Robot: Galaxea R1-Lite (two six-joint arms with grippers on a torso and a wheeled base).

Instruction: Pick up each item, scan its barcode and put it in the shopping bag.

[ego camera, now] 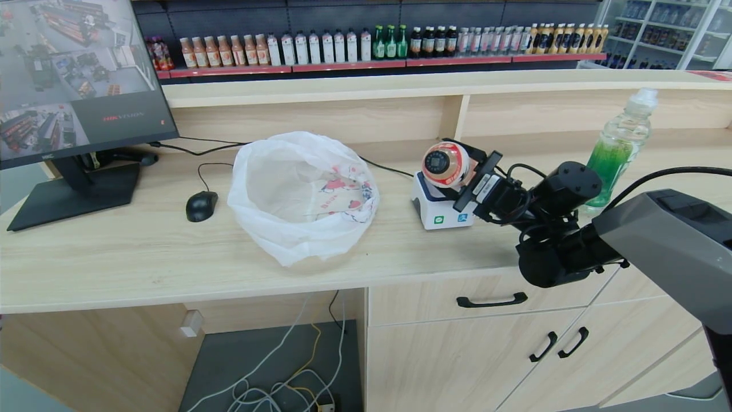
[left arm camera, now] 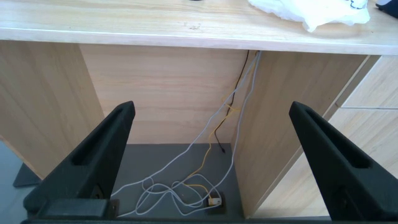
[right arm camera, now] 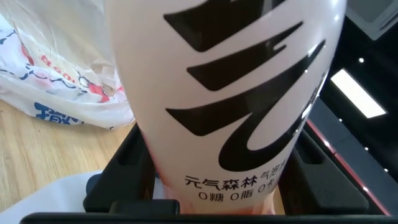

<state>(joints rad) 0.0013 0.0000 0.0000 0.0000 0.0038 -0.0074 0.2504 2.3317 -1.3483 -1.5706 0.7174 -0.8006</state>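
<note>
One long wooden table (ego camera: 143, 252) runs across the shot, and at its left end stands the big dark monitor (ego camera: 68, 74). Centre of the table, nearer the front edge, sits the white shopping bag (ego camera: 303, 240), mouth wide open and sagging, red and blue print on its wall. Along the back wall runs a shelf of drinks (ego camera: 372, 46).

Over at the right end, towards the back edge, a clear bottle with green liquid (ego camera: 620, 149) stands upright. Between that and the bag we have the white scanner (ego camera: 437, 212), sitting just right of the table's middle.

And here's the action: the right pincer (ego camera: 457, 171) is clamped on the pink-and-white drink bottle (ego camera: 445, 165), holding it on its side directly above the scanner, cap turned towards the head camera. From the wrist, black fingers grip either side of its white label with bold black strokes.

Out past the table's front edge, the left pincer (left arm camera: 211, 107) hangs with jaws spread wide, holding nothing, facing the open knee space where loose cables (left arm camera: 186, 186) lie on the floor.

Smallest on the table: a black mouse (ego camera: 201, 206), between the monitor and the bag.
</note>
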